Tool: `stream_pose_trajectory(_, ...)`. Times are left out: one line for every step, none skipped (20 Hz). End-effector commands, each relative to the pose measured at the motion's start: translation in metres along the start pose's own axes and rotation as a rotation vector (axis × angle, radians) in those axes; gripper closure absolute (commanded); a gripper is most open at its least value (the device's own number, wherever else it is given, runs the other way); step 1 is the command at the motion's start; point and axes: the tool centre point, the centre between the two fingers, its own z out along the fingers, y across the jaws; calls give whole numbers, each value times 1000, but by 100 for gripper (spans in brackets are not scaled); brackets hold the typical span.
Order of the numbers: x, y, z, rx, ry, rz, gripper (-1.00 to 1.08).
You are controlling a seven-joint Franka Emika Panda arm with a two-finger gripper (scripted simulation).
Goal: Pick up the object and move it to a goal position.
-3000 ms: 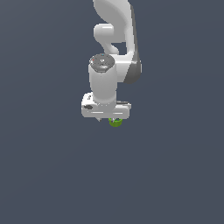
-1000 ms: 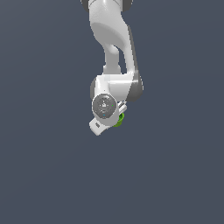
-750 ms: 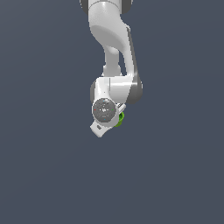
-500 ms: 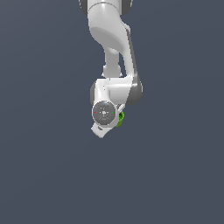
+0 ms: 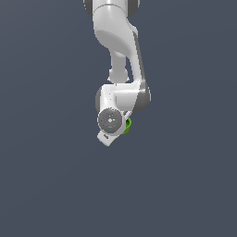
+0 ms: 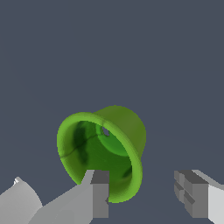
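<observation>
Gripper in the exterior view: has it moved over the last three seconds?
Yes. The gripper has swung from level to tilted and dropped slightly lower in frame, staying near the picture's centre; no fixed landmark exists. The green cup now shows at its side.

The exterior view looks from afar at the arm (image 5: 121, 69) centre-frame, while the close wrist view shares only the green cup (image 6: 103, 151).

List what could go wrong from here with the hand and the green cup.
1. In the wrist view the green cup lies tipped, its open mouth facing the camera. One finger overlaps the rim while the other stands apart, so closing the hand might push or roll the cup rather than pinch it.
2. In the exterior view the arm hides most of the cup, so the grasp is hard to confirm there.
</observation>
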Motion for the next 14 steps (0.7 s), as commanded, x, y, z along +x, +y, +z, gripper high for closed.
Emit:
stream_pose_trajectory(0,0,7,1,-1,-1,-20)
stream_pose_trajectory(0,0,10,1,-1,-1,-20)
stream_pose_trajectory(0,0,14,2,-1,-2,-20)
stream_pose_trajectory(0,-1,17,2,-1,-2,-20)
stream_pose_trajectory(0,-1,20,2,-1,-3,-20)
stream_pose_trajectory(-1,-1,22,2,-1,-3,-20)
stream_pose_trajectory(0,-1,24,2,-1,-4,-20)
stream_pose_trajectory(-1,-1,24,2,-1,-4,-20)
stream_pose_trajectory(-1,-1,25,2,-1,-4,-20)
stream_pose_trajectory(-1,-1,25,2,-1,-4,108)
stream_pose_trajectory(-1,-1,25,2,-1,-4,108)
stream_pose_trajectory(-1,-1,25,2,-1,-4,108)
stream_pose_trajectory(-1,-1,25,2,-1,-4,108)
stream_pose_trajectory(-1,-1,25,2,-1,-4,108)
